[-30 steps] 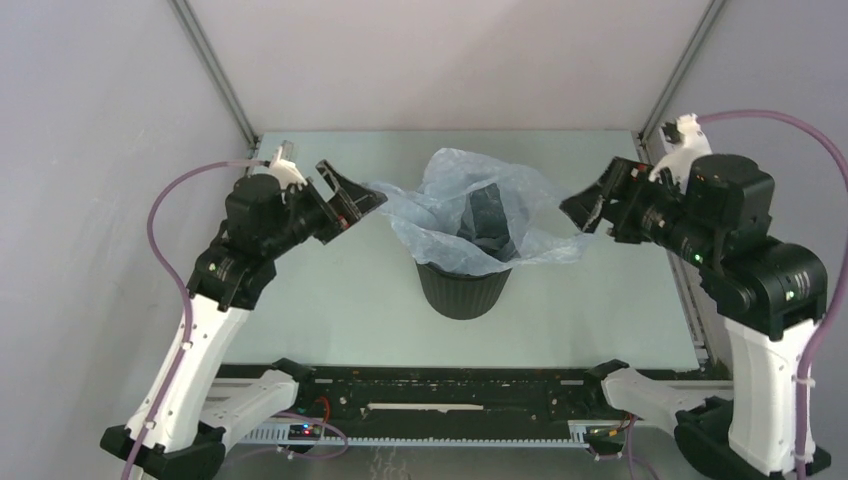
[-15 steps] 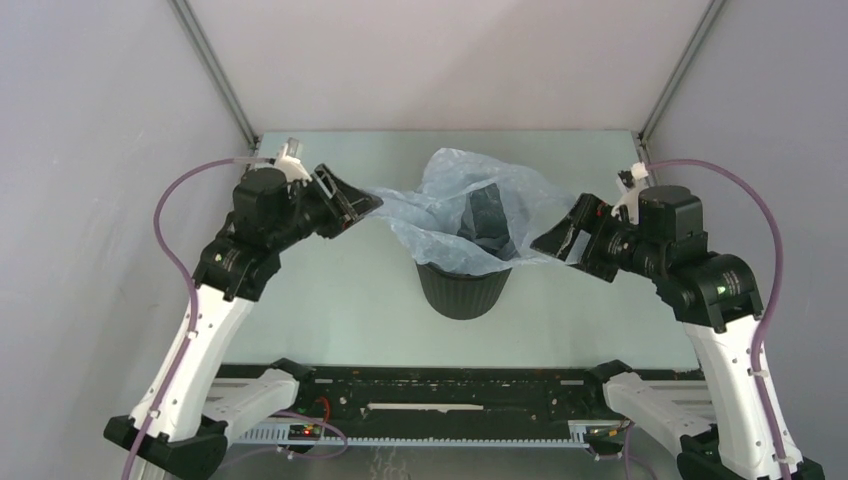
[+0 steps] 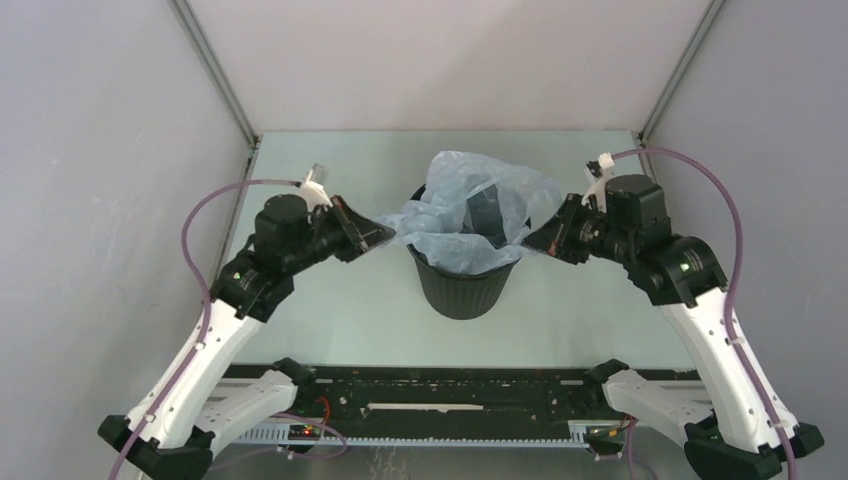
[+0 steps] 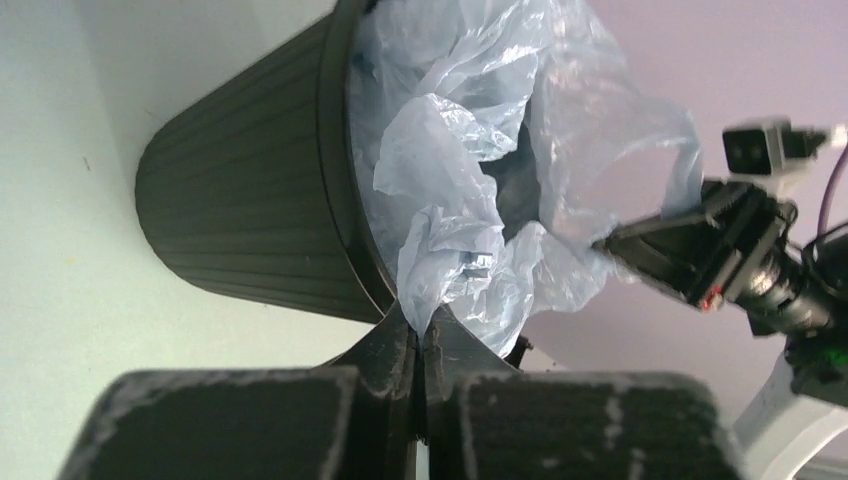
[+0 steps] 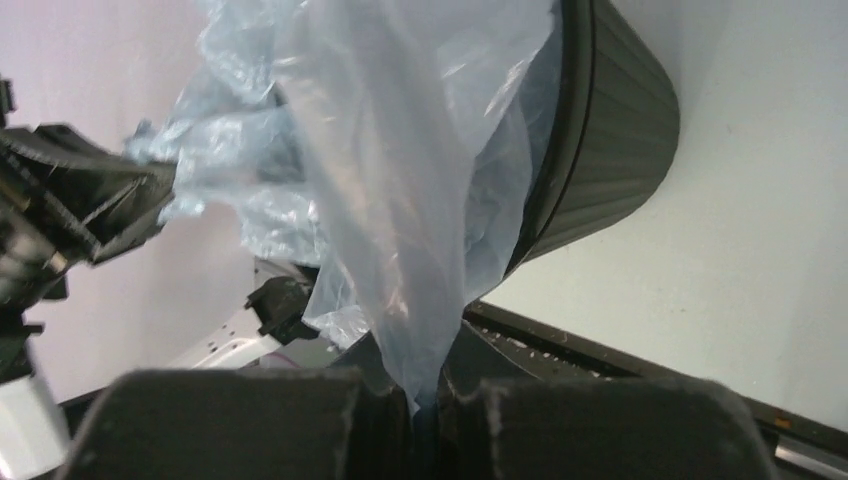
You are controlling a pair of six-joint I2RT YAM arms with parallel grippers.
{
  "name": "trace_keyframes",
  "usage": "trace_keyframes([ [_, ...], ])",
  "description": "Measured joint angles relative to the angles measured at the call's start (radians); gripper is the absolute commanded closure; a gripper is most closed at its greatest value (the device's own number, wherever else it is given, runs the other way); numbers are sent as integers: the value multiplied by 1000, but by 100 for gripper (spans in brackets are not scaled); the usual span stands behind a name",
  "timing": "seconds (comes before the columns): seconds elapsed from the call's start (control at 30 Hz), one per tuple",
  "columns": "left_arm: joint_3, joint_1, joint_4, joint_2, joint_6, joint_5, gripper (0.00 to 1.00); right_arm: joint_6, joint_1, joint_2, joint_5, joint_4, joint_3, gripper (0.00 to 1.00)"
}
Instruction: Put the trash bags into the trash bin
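Fitting step: left fingers (image 4: 420, 335) and right fingers (image 5: 425, 400) are clenching opposite edges of translucent pale-blue plastic film bag (image 3: 450, 212) | black ribbed round bin (image 3: 462, 290) between them | next, likely: stretching film outward, down over bin.

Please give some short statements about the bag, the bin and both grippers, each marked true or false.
1. The thin pale blue plastic film bag sits in the mouth of the black ribbed round plastic bin. True.
2. The left gripper is shut on the bag's film. True.
3. The right gripper is open, clear of the bag. False: it is shut on the bag's film too.
4. The bin lies on its side. False: it stands upright on the pale table.
5. The bag is wholly inside the bin. False: film rises above the rim.
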Motion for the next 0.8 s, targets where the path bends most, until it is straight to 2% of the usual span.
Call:
trace_keyframes([
  [0.13, -63, -63, 48, -14, -1, -37, 100, -23, 4, 24, 39, 42, -71, 95],
  [0.23, -138, -64, 55, -38, -1, -75, 100, -46, -10, 9, 51, 80, -129, 89],
  [0.27, -151, -62, 51, -41, 0, -82, 100, -58, -19, 2, 51, 81, -135, 85],
  [0.4, -157, -61, 48, -56, 13, -124, 100, -104, -56, -12, 42, 61, -142, 53],
  [0.43, -156, -60, 49, -67, 20, -135, 100, -108, -63, -14, 43, 54, -139, 47],
  [0.5, -153, -58, 50, -93, 37, -154, 100, -125, -82, -21, 42, 29, -125, 41],
  [0.57, -146, -55, 51, -113, 44, -163, 100, -137, -100, -34, 37, 2, -104, 42],
  [0.67, -143, -55, 62, -139, 47, -172, 99, -143, -126, -63, 21, -27, -65, 60],
  [0.8, -144, -55, 62, -172, 45, -175, 99, -151, -135, -98, 2, -47, -43, 71],
])
